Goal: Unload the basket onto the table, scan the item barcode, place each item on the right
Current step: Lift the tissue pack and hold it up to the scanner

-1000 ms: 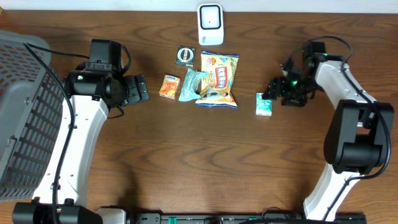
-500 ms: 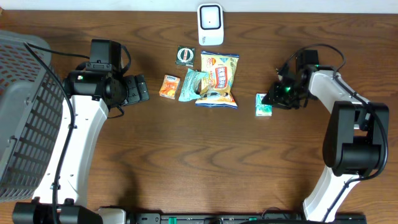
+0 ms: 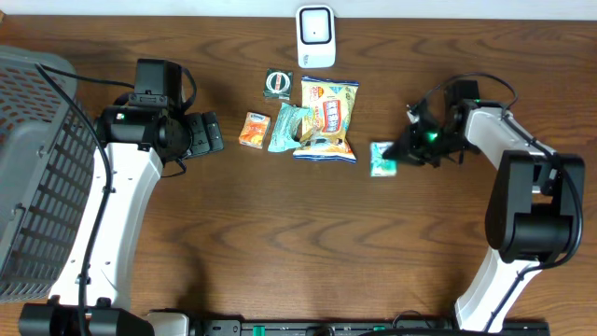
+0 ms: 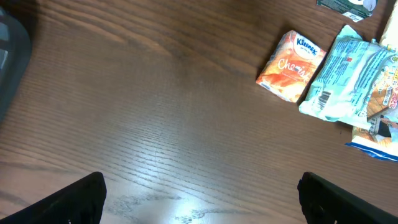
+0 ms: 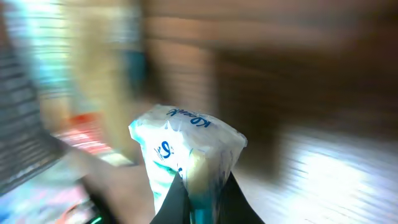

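Note:
A small white-and-green tissue pack (image 3: pixel 381 159) is right of the snack pile, pinched at its right end by my right gripper (image 3: pixel 401 149). In the right wrist view the pack (image 5: pixel 186 146) stands up between the fingers of the right gripper (image 5: pixel 200 202), which is shut on its lower edge; the background is blurred. The white barcode scanner (image 3: pixel 315 35) stands at the table's far edge in the middle. My left gripper (image 3: pixel 213 133) hovers open over bare wood at the left, and in its wrist view the left gripper (image 4: pixel 202 199) holds nothing.
Beside the scanner lie a square dark packet (image 3: pixel 277 83), an orange tissue pack (image 3: pixel 254 130), a teal packet (image 3: pixel 285 128) and a yellow chip bag (image 3: pixel 327 119). A grey mesh basket (image 3: pixel 37 177) fills the left edge.
My right gripper has shut on the tissue pack and carried it a little to the left, toward the chip bag. The left arm has stayed still.

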Controlling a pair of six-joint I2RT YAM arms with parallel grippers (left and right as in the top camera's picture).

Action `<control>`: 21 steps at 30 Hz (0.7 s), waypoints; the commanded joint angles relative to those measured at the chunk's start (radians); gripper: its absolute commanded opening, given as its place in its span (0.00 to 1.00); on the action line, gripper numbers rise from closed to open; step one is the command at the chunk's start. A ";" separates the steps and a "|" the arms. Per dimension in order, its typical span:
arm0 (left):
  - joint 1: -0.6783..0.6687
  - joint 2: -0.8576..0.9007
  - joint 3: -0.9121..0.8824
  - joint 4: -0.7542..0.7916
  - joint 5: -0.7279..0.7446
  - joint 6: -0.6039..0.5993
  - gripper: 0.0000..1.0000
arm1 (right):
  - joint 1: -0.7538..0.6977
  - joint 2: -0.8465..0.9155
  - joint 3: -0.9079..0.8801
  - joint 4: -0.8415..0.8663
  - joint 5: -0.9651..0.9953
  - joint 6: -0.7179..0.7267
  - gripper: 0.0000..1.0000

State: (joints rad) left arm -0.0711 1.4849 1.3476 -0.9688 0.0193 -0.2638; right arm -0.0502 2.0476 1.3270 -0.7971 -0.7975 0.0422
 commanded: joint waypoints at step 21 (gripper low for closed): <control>0.000 0.005 0.004 -0.003 -0.013 0.005 0.98 | 0.038 0.002 0.106 0.178 -0.765 -0.196 0.01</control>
State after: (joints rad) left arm -0.0711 1.4849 1.3476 -0.9688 0.0193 -0.2638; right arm -0.0257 2.0502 1.4139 -0.6296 -1.5120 -0.1394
